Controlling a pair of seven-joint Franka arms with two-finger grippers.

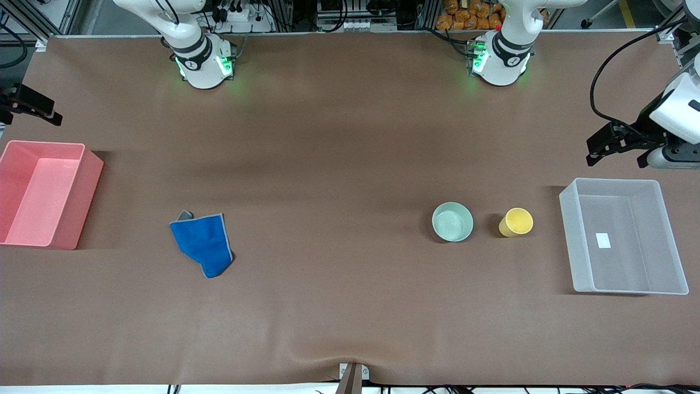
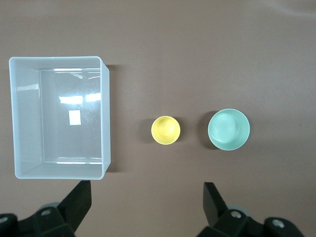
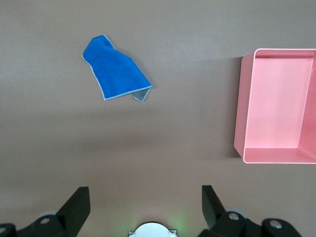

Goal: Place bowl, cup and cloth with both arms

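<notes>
The pale mint-green bowl (image 1: 452, 221) (image 2: 228, 129) stands upright on the brown table, beside the yellow cup (image 1: 515, 222) (image 2: 165, 130), which is closer to the left arm's end. The blue cloth (image 1: 202, 243) (image 3: 114, 69) lies crumpled toward the right arm's end. My left gripper (image 1: 601, 148) (image 2: 146, 197) hangs high over the table by the clear bin, open and holding nothing. My right gripper (image 1: 33, 106) (image 3: 145, 197) hovers high over the table by the pink bin, open and holding nothing.
A clear plastic bin (image 1: 569, 241) (image 2: 104, 118) sits at the left arm's end, next to the cup. A pink bin (image 1: 82, 202) (image 3: 239, 108) sits at the right arm's end. Both hold nothing. The right arm's base (image 3: 152, 229) shows under its gripper.
</notes>
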